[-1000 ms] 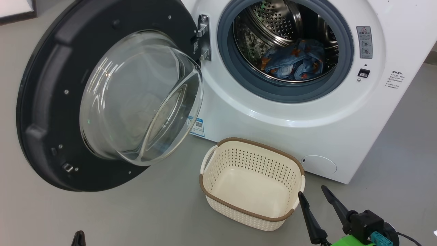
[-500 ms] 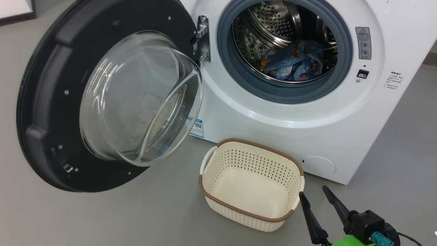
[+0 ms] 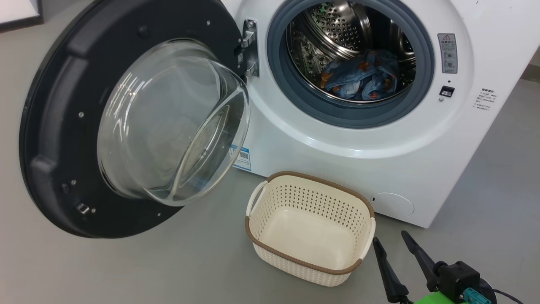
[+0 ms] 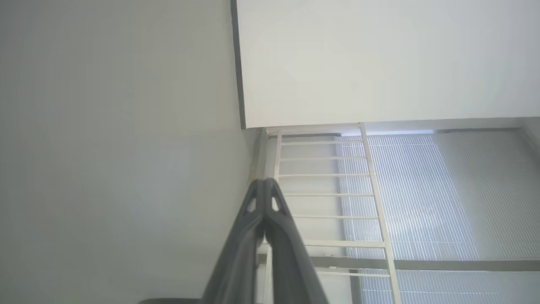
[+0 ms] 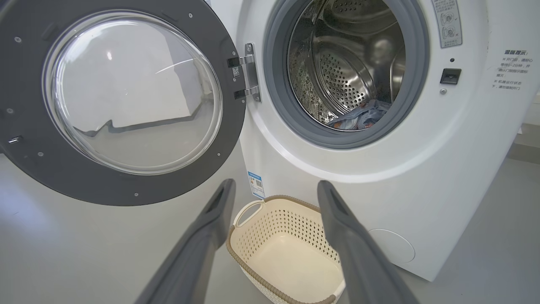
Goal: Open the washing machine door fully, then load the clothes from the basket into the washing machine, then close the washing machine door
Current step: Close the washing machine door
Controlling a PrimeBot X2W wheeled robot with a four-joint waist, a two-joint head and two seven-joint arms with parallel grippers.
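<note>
On grey floor (image 3: pixel 147 270): basket (image 3: pixel 312 198) just beside washing machine (image 3: pixel 337 160); left jaws clenched; right jaws spread.

Bright, even light; faint shadows on the floor (image 3: pixel 168 270). White glare streaks the washing machine door (image 3: pixel 128 84) glass. The left claw (image 4: pixel 265 183) looks soft, washed out.

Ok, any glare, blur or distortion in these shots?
Head view: white streaks glint on the washing machine door. Left wrist view: hazy, the shut left hand blurred. Right wrist view: wide lens bends the washing machine, open right hand soft.
</note>
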